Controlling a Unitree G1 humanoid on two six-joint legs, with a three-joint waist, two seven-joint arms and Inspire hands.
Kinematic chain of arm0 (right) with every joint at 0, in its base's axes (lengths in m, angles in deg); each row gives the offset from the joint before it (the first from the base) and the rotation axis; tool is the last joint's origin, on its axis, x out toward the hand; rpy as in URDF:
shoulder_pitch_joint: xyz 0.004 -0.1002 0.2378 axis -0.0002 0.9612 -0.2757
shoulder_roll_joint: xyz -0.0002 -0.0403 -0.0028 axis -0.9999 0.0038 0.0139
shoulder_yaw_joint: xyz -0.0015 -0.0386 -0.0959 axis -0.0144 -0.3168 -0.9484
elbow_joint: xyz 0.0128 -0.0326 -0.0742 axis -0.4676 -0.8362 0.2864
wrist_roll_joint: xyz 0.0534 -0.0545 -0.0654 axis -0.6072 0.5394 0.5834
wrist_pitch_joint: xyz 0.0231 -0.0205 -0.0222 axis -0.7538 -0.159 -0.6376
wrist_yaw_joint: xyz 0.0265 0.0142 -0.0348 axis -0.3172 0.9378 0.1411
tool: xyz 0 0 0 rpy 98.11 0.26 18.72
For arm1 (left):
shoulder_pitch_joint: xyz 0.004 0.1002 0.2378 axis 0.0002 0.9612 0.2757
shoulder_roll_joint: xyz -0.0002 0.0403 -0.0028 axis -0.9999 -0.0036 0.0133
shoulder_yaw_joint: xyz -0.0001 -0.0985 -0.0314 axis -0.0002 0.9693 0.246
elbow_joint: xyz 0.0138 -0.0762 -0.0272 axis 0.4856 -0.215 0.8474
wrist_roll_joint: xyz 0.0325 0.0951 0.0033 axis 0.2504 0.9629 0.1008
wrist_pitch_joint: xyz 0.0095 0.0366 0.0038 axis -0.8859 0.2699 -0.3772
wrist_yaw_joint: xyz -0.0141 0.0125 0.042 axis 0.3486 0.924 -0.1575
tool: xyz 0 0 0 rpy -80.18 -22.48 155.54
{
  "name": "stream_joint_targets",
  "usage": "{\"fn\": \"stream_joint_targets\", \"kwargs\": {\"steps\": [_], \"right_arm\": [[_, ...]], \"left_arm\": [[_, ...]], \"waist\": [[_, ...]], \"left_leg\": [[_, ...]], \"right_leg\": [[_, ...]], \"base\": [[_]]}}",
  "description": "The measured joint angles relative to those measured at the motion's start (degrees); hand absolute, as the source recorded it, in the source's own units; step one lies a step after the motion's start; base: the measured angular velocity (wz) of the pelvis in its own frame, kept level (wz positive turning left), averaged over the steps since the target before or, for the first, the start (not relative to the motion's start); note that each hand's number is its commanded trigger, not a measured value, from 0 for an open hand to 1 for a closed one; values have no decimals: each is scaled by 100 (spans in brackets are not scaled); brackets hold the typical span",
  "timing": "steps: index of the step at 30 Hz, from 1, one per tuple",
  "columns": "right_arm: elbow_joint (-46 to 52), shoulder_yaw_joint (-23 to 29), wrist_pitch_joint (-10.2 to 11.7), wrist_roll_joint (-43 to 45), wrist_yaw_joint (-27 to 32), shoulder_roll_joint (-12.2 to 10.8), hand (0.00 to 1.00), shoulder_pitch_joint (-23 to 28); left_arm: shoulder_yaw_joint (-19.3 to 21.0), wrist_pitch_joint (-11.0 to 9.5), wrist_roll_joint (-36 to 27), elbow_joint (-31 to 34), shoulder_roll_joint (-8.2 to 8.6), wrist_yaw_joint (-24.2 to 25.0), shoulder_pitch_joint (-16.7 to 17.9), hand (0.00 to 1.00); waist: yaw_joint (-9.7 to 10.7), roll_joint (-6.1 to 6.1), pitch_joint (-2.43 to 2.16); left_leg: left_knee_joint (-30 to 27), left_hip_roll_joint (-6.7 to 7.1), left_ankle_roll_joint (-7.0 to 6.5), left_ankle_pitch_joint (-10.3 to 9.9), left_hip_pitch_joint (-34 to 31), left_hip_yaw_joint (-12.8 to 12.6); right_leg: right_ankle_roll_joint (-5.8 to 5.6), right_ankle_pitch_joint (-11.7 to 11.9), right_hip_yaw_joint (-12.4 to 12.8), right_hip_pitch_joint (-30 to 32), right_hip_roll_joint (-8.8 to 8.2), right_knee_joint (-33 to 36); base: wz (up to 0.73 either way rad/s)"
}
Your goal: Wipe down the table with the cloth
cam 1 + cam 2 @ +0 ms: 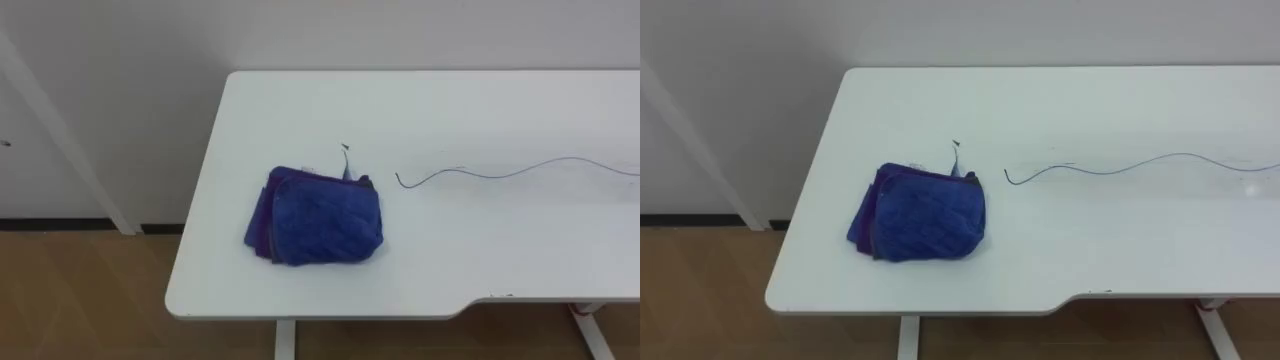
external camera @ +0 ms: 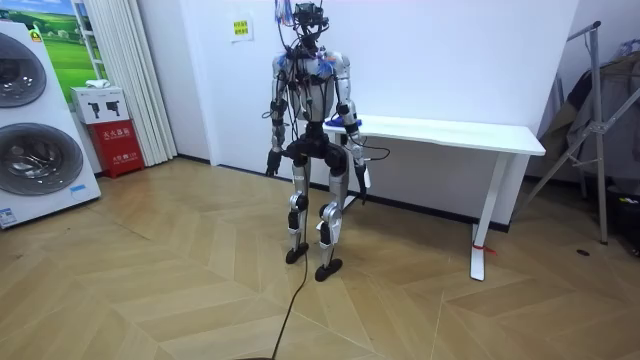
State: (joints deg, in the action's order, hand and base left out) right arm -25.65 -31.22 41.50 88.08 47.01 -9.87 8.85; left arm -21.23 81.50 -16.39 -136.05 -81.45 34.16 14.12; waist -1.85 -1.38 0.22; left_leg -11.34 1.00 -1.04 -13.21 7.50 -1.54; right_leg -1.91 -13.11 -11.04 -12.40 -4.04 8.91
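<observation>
stacked washing machines (image 2: 35,160), red cabinet (image 2: 120,148), white curtain (image 2: 120,60), metal stand (image 2: 598,128), wooden floor (image 2: 150,290)

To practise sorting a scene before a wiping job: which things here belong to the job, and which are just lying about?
For the job:
table
blue cloth
thin dark squiggle on the tabletop, probably what needs wiping

Just about:
washers
red box
curtain
rack
</observation>
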Motion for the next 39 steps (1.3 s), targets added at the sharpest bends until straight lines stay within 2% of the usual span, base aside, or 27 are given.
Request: {"fn": "stream_joint_targets", "kwargs": {"steps": [11, 19, 22, 25, 31, 33, 37, 39], "right_arm": [[1, -51, -4, -127, 2, 2, 0, -103], [-185, 54, 0, -635, 189, 0, 0, -91], [-284, 272, -4, -1069, 398, -2, 0, -66], [-399, 881, 44, -1663, 616, 12, 0, 11], [-477, 2052, 35, -2602, 997, 305, 0, 137], [-472, 2487, 31, -2837, 1154, 519, 0, 141], [-413, 2845, 26, -3047, 1528, 923, 0, 50], [-409, 3034, 30, -3121, 1797, 1160, 0, -165]], "left_arm": [[-9, 0, 20, 78, -2, 12, 11, 0], [51, 88, 0, -23, 8, 101, 93, 0], [200, 108, -1, -16, 34, 138, 119, 0], [616, 111, -2, -12, 29, 138, 106, 0], [1146, 122, 2, 80, -78, 122, 107, 0], [1368, 111, 1, 83, -131, 106, 131, 0], [1408, 112, -75, 99, -286, 100, 115, 0], [1405, 111, -134, 117, -413, 59, 132, 0]], "waist": [[-28, 1, 2], [-18, -31, -13], [-13, -44, -10], [36, -66, -4], [266, -172, -5], [305, -260, -1], [350, -370, 3], [387, -465, -5]], "left_leg": [[16, -5, 3, -4, -5, -8], [29, -6, 2, -2, 21, -23], [4, -10, 2, -2, 20, 6], [2, -14, 2, -3, 21, 15], [2, -16, 2, -5, 2, -1], [0, -12, 2, -6, -12, -49], [1, -15, 1, -5, -22, -153], [-13, -14, -1, -4, -48, -152]], "right_leg": [[0, 0, -12, -14, 5, -1], [0, 0, 6, 13, 4, 25], [0, 0, -4, 25, 1, 78], [0, 0, 2, 15, 3, 76], [0, 0, 3, 28, 4, 80], [22, -28, 51, 56, -8, 54], [21, -26, 153, 137, -4, 69], [13, -14, 155, 154, 1, 74]], "base": [[1], [-1], [1], [0], [-1], [-13], [-15], [0]]}}
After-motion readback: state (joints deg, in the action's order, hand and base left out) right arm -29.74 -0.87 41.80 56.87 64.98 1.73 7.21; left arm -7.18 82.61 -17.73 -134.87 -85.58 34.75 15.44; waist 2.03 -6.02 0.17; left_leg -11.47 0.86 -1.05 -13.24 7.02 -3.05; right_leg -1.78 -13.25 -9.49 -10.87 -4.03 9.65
